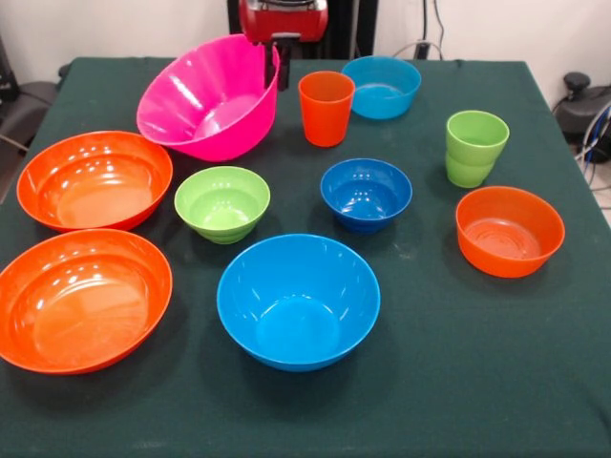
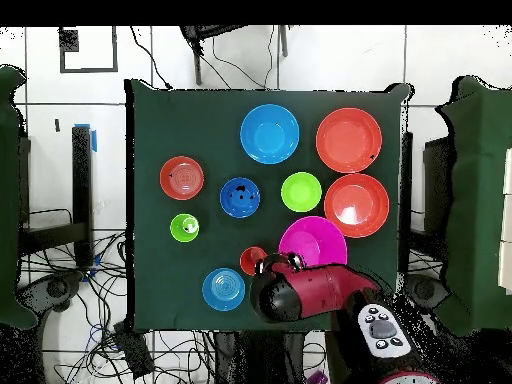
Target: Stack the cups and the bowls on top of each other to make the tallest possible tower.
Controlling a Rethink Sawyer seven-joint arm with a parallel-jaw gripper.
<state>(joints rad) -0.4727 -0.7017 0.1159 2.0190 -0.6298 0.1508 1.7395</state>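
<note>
My gripper (image 1: pixel 278 65) (image 2: pixel 274 264) is shut on the far right rim of the large pink bowl (image 1: pixel 205 95) (image 2: pixel 313 240), which tilts up on that side. The orange cup (image 1: pixel 326 107) (image 2: pixel 251 258) stands just right of it. One lime green cup sits at the right. The large blue bowl (image 1: pixel 298 301) (image 2: pixel 269 133) rests near the front. Two large orange bowls (image 1: pixel 94 179) (image 1: pixel 81 298) lie at the left. No tower shows in either view.
Smaller bowls sit apart on the green cloth: lime green (image 1: pixel 221 202), dark blue (image 1: pixel 366 194), light blue (image 1: pixel 382 86) and orange (image 1: pixel 509 230). The table edges (image 1: pixel 535 114) drop off to cables and chairs.
</note>
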